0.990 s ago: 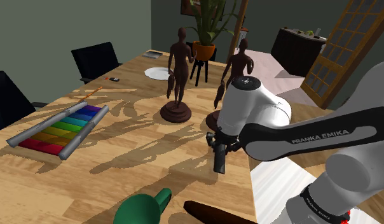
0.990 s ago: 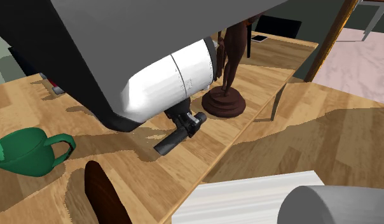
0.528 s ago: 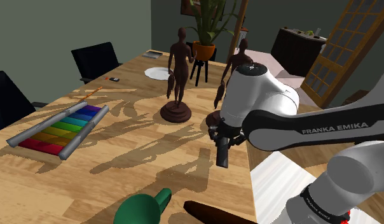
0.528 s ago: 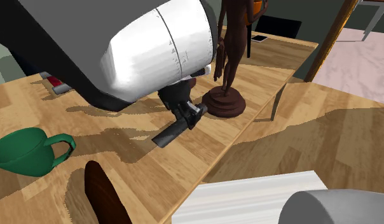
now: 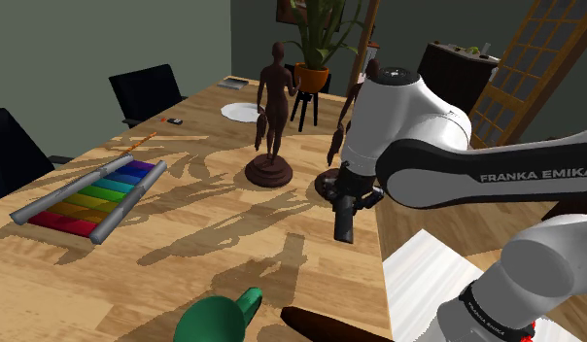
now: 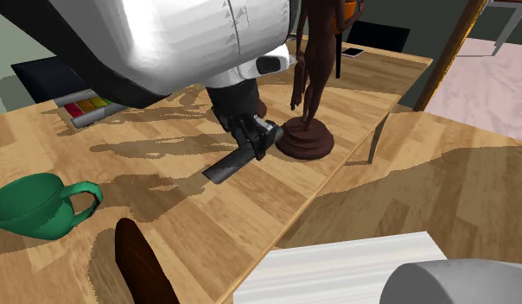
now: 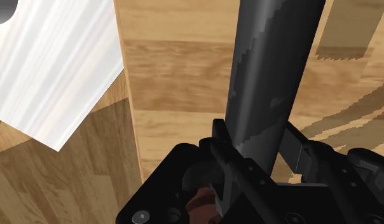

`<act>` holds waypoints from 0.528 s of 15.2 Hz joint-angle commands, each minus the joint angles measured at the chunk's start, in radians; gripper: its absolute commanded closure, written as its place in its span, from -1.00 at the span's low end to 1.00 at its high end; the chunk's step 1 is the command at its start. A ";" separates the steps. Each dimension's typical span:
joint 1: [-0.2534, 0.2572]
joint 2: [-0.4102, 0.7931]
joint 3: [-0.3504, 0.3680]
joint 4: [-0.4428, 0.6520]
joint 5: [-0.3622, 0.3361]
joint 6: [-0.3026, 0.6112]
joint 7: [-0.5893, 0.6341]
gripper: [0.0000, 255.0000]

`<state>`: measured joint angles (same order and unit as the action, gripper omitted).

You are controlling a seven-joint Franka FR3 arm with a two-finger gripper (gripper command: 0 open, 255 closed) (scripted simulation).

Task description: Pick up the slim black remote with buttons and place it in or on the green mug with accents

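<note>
1. Wrist view: slim, smooth dark remote (image 7: pixel 273 70), a long bar, clamped in the gripper (image 7: pixel 264 162) above grainy wood table (image 7: pixel 178 70);
2. Round green mug (image 5: pixel 219 321) at shoulder view's bottom edge; remote right of centre, higher than before.

Grained wooden table (image 5: pixel 87 282), matt dark remote (image 7: pixel 273 70), glossy white arm (image 5: pixel 408 112), smooth green mug (image 6: pixel 30 207)

Oblique exteriors, common table (image 5: pixel 224 209) and mug (image 5: pixel 216 321)

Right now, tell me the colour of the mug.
Green all over; the mug shows best in the second exterior view.
</note>
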<state>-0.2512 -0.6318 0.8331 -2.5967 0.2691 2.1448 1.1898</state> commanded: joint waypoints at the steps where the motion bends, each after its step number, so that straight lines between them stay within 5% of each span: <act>1: 0.007 -0.017 -0.018 0.014 -0.001 -0.032 -0.007 1.00; 8: 0.015 -0.054 -0.067 0.080 -0.015 -0.135 -0.027 1.00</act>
<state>-0.2347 -0.6835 0.7736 -2.5293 0.2583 2.0249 1.1667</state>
